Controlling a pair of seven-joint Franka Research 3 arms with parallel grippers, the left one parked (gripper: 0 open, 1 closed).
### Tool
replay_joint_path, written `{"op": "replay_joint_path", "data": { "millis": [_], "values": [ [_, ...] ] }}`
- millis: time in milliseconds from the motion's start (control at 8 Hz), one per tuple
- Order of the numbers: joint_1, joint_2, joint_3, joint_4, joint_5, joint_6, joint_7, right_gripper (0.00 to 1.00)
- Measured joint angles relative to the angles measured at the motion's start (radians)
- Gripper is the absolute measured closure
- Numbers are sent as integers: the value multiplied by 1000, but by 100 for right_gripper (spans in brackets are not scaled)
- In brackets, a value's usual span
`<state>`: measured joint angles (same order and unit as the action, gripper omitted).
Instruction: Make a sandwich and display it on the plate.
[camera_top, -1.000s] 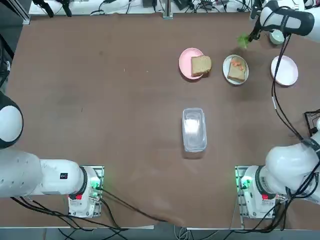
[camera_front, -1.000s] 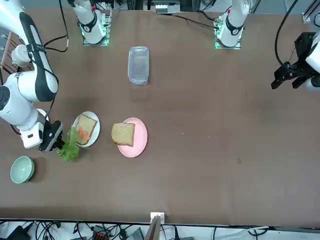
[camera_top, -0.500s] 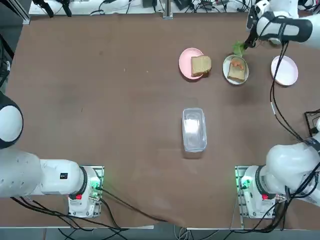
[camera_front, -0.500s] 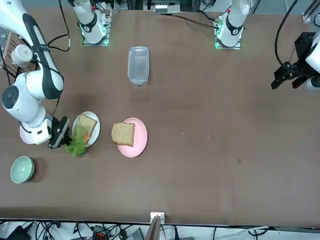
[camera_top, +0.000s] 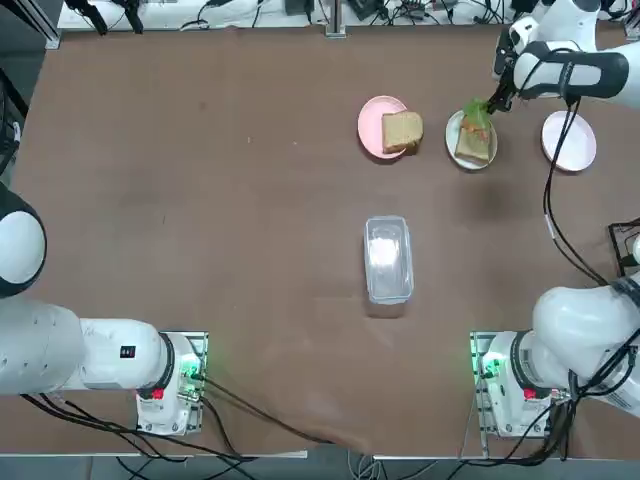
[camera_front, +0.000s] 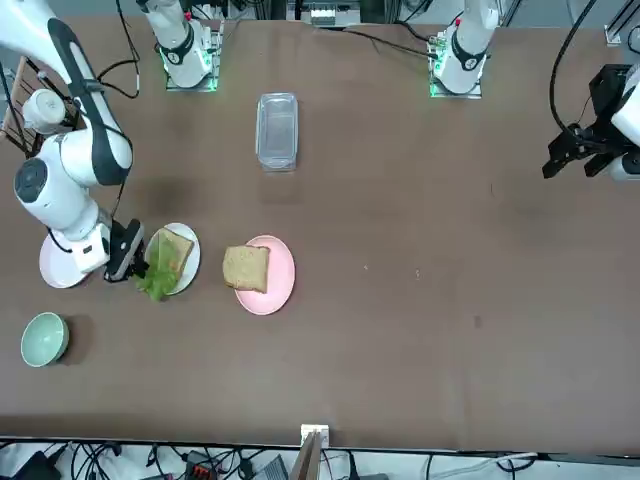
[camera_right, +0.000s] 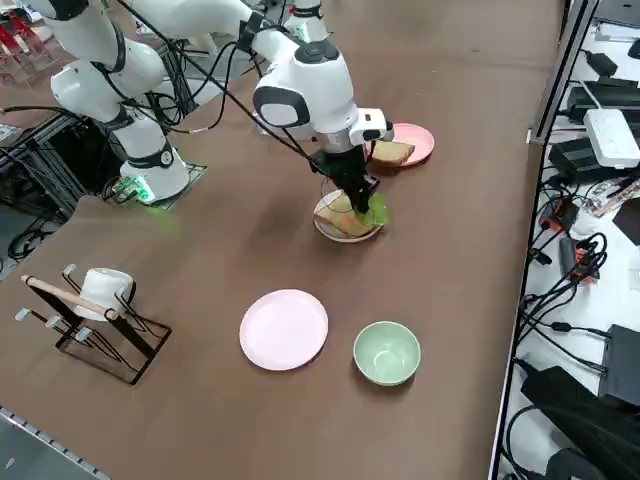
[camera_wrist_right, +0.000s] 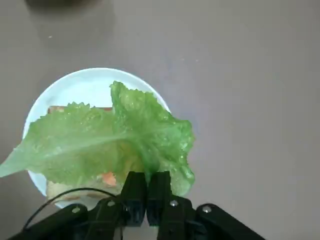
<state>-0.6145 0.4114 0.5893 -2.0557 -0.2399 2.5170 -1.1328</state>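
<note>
The plate is small, round and white, and lies right of centre at the table's far side. Of the sandwich, one tan bread slice with small orange pieces lies on that plate. My right gripper is shut on a green lettuce leaf and holds it by one edge. The leaf hangs just above the slice and covers most of it in the wrist view. A second bread slice rests on a pink plate to the left. The gripper hangs low over the white plate.
An empty pink plate and a pale-green bowl lie beyond the white plate, towards the table's right edge. A clear lidded container lies mid-table. A mug rack stands at the right near corner.
My right gripper has carried the lettuce leaf from near the green bowl towards the white plate. It now holds the leaf over the bread slice.
</note>
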Motion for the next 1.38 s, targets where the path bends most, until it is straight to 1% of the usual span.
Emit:
{"op": "replay_joint_path", "data": {
  "millis": [625, 750, 1250, 1375],
  "values": [
    [-14, -11, 0, -61, 0, 40, -41, 95],
    [-19, -11, 0, -65, 0, 44, -50, 93],
    [-21, 5, 0, -66, 0, 68, -64, 89],
    [-22, 13, 0, -66, 0, 70, -73, 84]
  ]
}}
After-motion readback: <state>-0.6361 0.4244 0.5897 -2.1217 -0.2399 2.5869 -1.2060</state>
